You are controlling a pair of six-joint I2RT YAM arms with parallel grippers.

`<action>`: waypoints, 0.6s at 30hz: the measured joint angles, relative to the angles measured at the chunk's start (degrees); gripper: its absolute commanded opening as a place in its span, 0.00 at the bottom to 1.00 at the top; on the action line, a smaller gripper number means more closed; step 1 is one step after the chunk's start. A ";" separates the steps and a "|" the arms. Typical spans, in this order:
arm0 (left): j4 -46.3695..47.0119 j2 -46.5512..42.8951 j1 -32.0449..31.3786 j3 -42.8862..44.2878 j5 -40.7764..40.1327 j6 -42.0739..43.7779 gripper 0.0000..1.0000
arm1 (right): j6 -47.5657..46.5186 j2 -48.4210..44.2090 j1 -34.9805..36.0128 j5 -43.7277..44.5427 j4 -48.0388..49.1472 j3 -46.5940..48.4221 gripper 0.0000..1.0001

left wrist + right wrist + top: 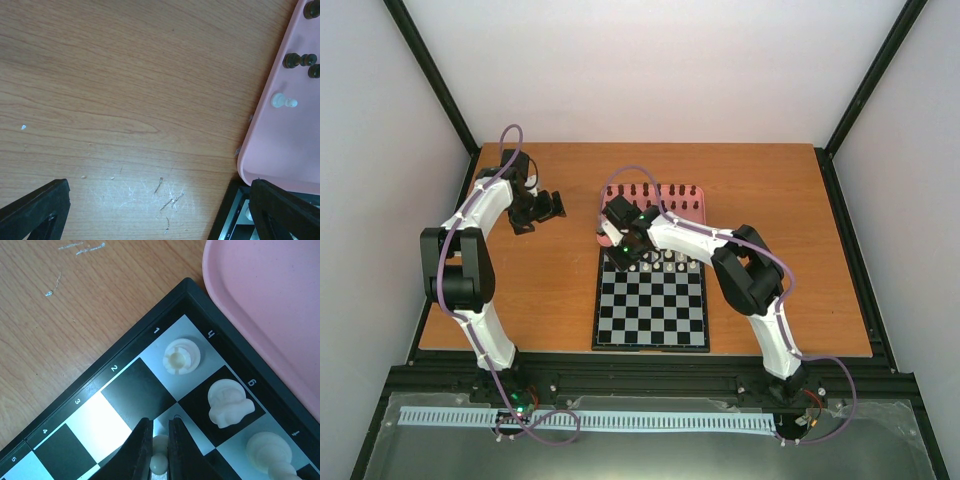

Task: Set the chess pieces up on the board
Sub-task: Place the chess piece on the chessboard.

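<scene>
**Top view.** The right gripper (623, 243) hangs over the far left corner of the board (651, 312). A row of cream pieces (665, 262) stands along the far edge there. The left gripper (548, 205) sits over bare table (540, 290), left of the pink tray (698, 212) and well apart from the board. We judge the right arm the nearer one.

**Left wrist view.** Its fingers (35, 210) stand wide with only wood between them. On the tray to the right are dark pieces (298, 60) and one spare pawn (283, 101).

**Right wrist view.** The fingers (141, 450) are narrow, pinching the held pawn (160, 460). It is upright, with its long axis running straight down between the pads. It hangs over the row just in front of the corner rook (182, 356) and the knight (229, 403). The fingers hide the exact square, and we cannot tell whether the base touches the board. In our judgement the pawn is centred in the grip, so the next move should be vertical only, with no sideways correction.
</scene>
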 measured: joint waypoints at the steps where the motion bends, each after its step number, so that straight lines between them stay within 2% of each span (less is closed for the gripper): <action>1: 0.00 0.00 0.00 0.00 0.00 0.00 1.00 | 0.00 0.09 0.00 0.00 -0.04 0.04 0.10; 18: 0.02 0.00 0.00 -0.26 0.00 0.00 1.00 | -0.37 0.11 0.00 0.20 -0.76 0.35 0.17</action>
